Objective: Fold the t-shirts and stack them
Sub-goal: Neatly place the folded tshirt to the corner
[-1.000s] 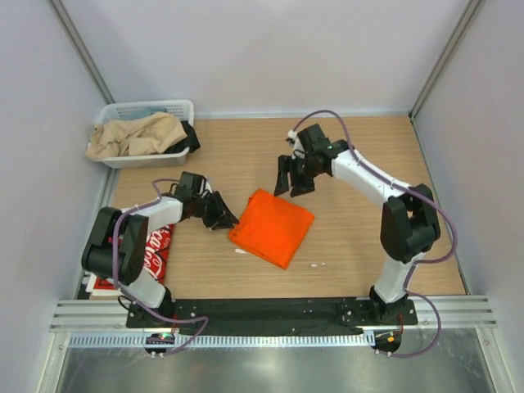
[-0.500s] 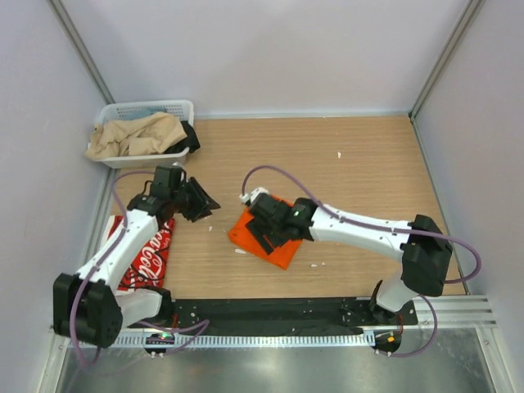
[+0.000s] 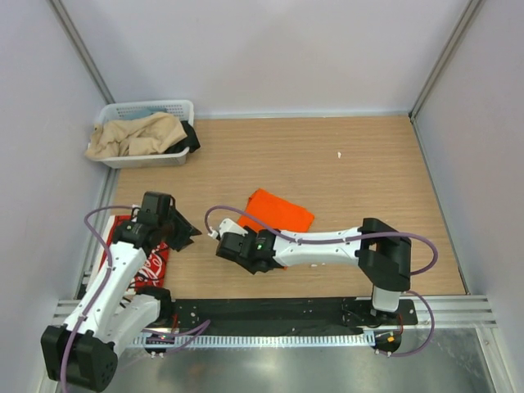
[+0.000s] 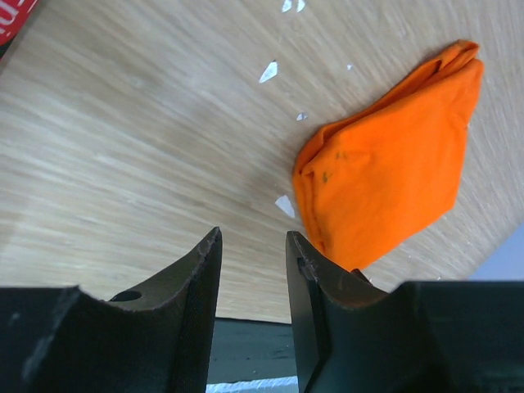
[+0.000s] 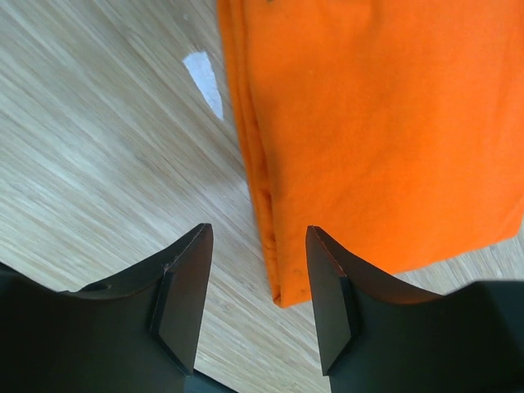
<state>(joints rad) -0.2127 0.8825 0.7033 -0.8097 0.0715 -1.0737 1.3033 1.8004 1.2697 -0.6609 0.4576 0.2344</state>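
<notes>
The orange t-shirt (image 3: pixel 281 211) lies folded on the wooden table at the centre. It also shows in the left wrist view (image 4: pixel 385 155) and fills the upper right of the right wrist view (image 5: pixel 377 115). My right gripper (image 3: pixel 237 246) is low at the shirt's nearest corner. It is open (image 5: pixel 258 246), with that corner lying between the fingers, untouched. My left gripper (image 3: pixel 187 235) is open and empty (image 4: pixel 254 246) over bare wood, left of the orange shirt. The red t-shirt with white lettering (image 3: pixel 150 264) lies at the left edge, partly hidden under the left arm. One corner of it shows in the left wrist view (image 4: pixel 12 16).
A white slatted basket (image 3: pixel 147 106) with beige and dark cloth stands at the back left. Small white scraps lie on the wood (image 4: pixel 268 72) (image 3: pixel 339 154). The right arm stretches low across the near centre of the table. Walls close in both sides.
My right arm swung from above the far side of the orange shirt down to its nearest corner. My left arm drew back toward the near left, over the red shirt.
</notes>
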